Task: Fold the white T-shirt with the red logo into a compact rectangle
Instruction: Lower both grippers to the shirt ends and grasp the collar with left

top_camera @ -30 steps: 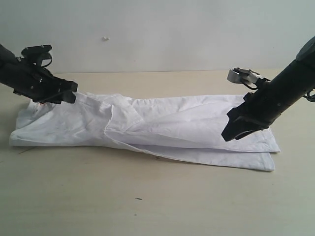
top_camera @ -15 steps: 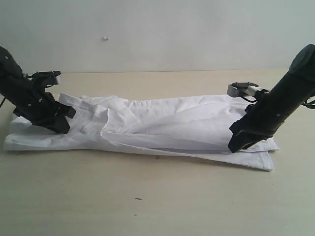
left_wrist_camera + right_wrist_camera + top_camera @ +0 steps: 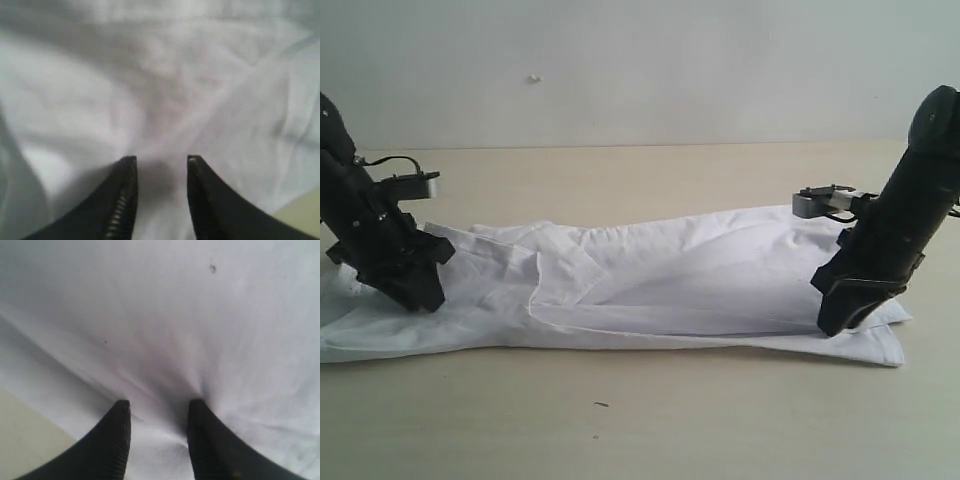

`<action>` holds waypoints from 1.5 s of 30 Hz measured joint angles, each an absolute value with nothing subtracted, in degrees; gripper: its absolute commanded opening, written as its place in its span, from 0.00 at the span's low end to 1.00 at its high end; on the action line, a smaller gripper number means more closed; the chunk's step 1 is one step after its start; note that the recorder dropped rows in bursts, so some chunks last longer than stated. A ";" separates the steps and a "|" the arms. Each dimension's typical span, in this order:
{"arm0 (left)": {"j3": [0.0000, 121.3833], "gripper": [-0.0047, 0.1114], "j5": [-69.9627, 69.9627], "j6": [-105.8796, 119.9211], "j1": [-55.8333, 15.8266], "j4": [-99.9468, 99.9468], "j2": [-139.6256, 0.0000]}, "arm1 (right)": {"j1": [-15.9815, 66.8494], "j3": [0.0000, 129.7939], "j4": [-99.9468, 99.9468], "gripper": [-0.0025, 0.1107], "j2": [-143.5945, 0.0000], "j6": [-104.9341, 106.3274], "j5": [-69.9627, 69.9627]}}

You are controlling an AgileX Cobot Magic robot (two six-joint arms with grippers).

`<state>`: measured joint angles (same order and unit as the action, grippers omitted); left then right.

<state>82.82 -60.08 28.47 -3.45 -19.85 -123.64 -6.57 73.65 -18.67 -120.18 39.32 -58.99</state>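
Observation:
The white T-shirt lies as a long folded strip across the tan table. The red logo, collar and tag are hidden. My left gripper points down onto the strip's left end. In the left wrist view that gripper has its fingers a little apart, with creased white cloth lying under and between them. My right gripper stands on the right end near the front edge. Seen from the right wrist, its tips are also apart over the cloth.
A pale wall rises behind the table. Bare tabletop stretches in front of the shirt and behind it. A small dark speck lies on the table in front of the shirt.
Both grippers came down and toward the front, pressing on the shirt and sliding it along the table. The shirt's front edge now lies nearer the camera and the strip looks wider.

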 measured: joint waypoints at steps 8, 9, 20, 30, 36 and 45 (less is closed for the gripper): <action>82.70 0.36 -56.91 27.40 -2.31 -19.03 -115.36 | -6.67 73.01 -23.81 0.36 -113.21 45.31 -59.44; 82.70 0.37 -57.02 27.29 -1.70 -19.51 -114.46 | -6.67 73.01 -24.73 0.36 -111.92 45.45 -59.44; 78.57 0.63 -62.15 28.28 13.76 -33.51 -113.36 | -6.67 72.91 -34.13 0.36 -103.26 46.99 -59.69; 76.46 0.71 -59.98 35.09 21.14 -41.89 -116.88 | -4.09 72.91 -35.79 0.36 -101.99 49.49 -60.10; 76.25 0.71 -58.09 37.03 20.94 -43.16 -122.67 | -2.69 72.91 -36.52 0.36 -101.99 50.30 -60.10; 76.51 0.71 -57.54 37.79 21.05 -43.67 -123.95 | -2.69 72.91 -36.97 0.36 -101.99 50.40 -60.10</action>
<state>76.51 -57.54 37.79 21.05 -43.67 -123.95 -2.69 72.91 -36.97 -101.99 50.40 -60.10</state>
